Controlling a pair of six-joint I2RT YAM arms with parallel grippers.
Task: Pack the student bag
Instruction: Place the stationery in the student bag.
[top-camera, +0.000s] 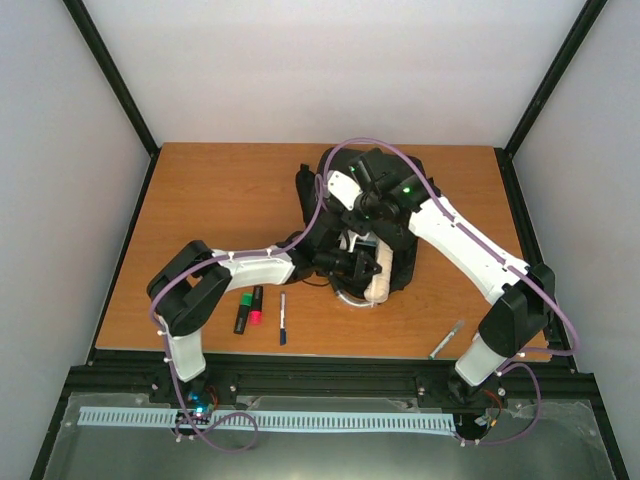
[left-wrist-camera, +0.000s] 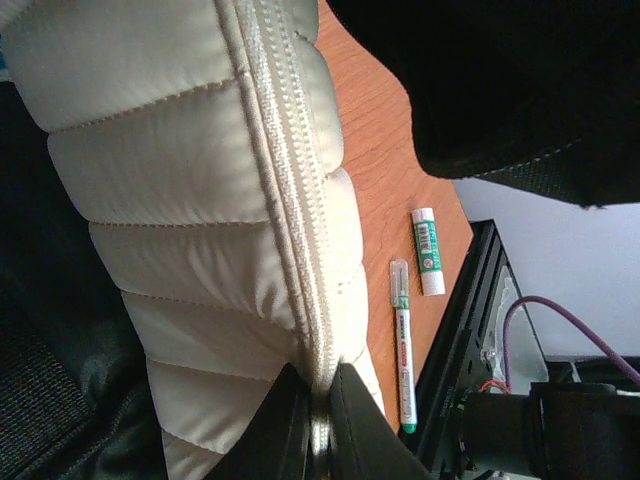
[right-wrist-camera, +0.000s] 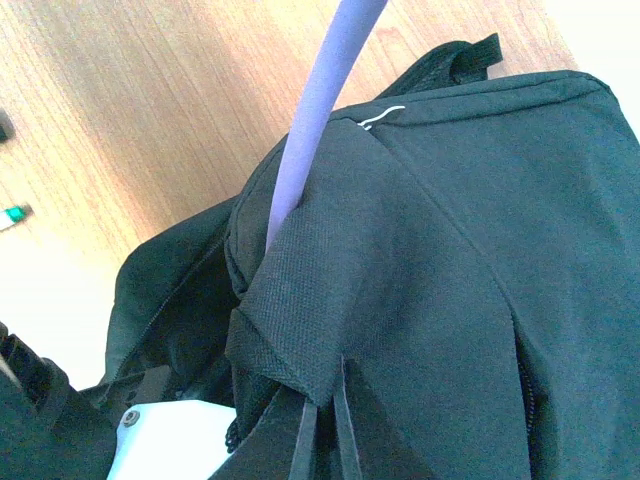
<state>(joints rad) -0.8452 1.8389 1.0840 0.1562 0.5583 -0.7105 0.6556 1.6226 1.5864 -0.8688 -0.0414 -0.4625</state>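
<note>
The student bag (top-camera: 400, 262) is a big, soft, black backpack. It is lying on the brown table (top-camera: 220, 200), near the middle and a bit to the right. Its cloth is looking bumpy and folded, and a zipped part is hanging open. The right claw (right-wrist-camera: 322, 400) is pinching a fold of its cloth.

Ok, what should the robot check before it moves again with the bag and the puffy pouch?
1. Left gripper shut on the puffy whitish quilted pouch, at its zip edge: ok.
2. Right gripper shut on the big black soft fabric backpack: ok.
3. Backpack mouth open wide enough: cannot tell.
4. Pouch fully inside: not ok, it shows at the near side.
5. Black marker and thin dark pen packed: not ok, both lie on the wooden table.
</note>
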